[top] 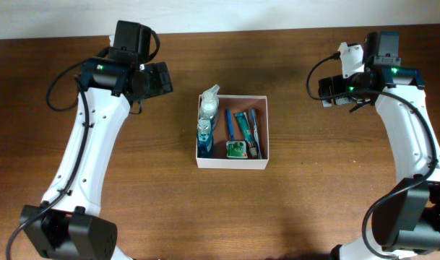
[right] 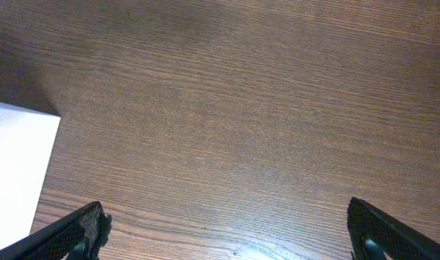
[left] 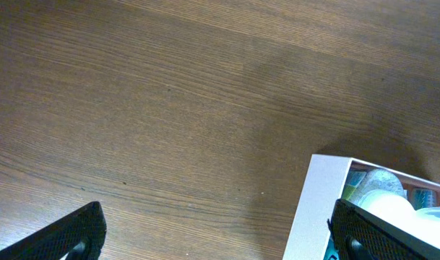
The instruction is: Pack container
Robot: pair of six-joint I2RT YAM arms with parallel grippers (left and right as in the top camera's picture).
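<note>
The container [top: 233,164], a square white-walled box, sits mid-table. Inside it, along the left wall, lie a clear spray bottle [top: 209,101] and a blue bottle [top: 204,133]. Blue tubes [top: 241,126] and a small green item [top: 236,149] lie beside them. My left gripper [top: 160,79] hovers up and to the left of the box, open and empty. In the left wrist view the gripper [left: 220,238] spans bare wood, with the container's wall [left: 313,209] and a pale bottle top [left: 382,193] by its right finger. My right gripper [top: 328,90] is open over bare wood right of the box; the box's corner [right: 17,166] shows there.
Brown wooden table [top: 133,188] all around the box. Both white arms reach in from the near corners, with cables looping by the wrists. The table's far edge [top: 227,32] runs along the top of the overhead view.
</note>
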